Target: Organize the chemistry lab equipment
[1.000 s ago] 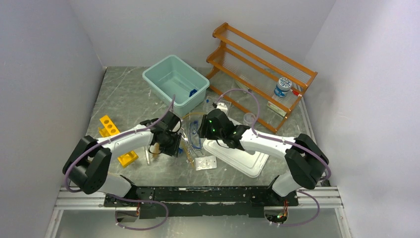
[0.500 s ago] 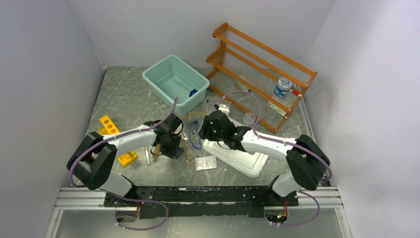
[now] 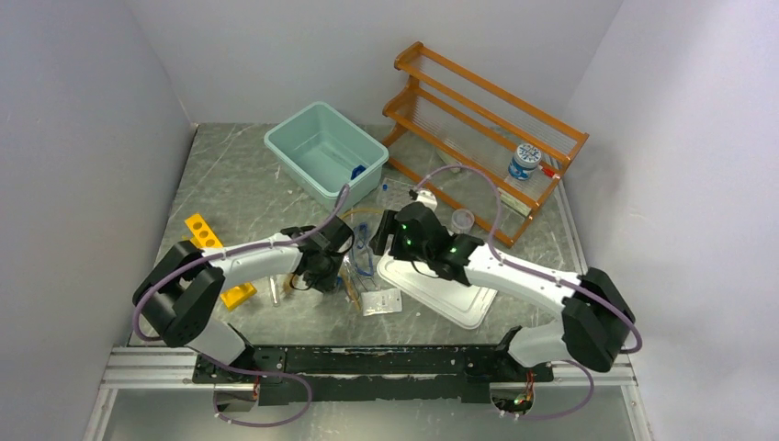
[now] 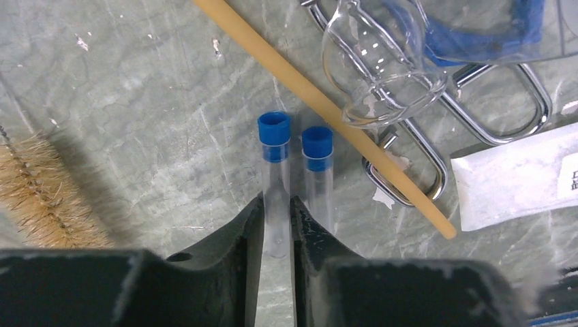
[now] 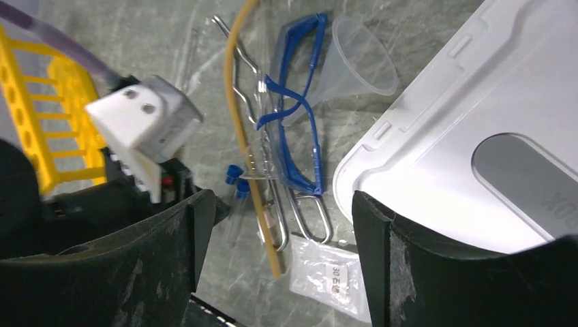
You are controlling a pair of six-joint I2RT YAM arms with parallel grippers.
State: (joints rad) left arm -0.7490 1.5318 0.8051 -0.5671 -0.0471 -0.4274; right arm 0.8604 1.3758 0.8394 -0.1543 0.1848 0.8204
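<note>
Left gripper (image 4: 277, 206) pinches the clear body of a blue-capped vial (image 4: 275, 146) lying flat mid-table, just left of a second vial (image 4: 317, 163), near the amber tubing (image 4: 320, 102). Probably light, slick, rolls, brittle: grip mid-tube, gently. Right gripper (image 5: 283, 204) spread wide, empty.

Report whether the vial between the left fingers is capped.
Capped: the vial pinched in the left gripper carries a blue cap on its far end.

the left arm (image 3: 250, 260) and right arm (image 3: 519, 273): white shells, black joints, a purple cable (image 3: 455, 168) looping along each. green dots (image 3: 405, 241), maybe status lamps, glow on the right one. the left gripper (image 4: 277, 204) has black fingers (image 4: 240, 255).
</note>
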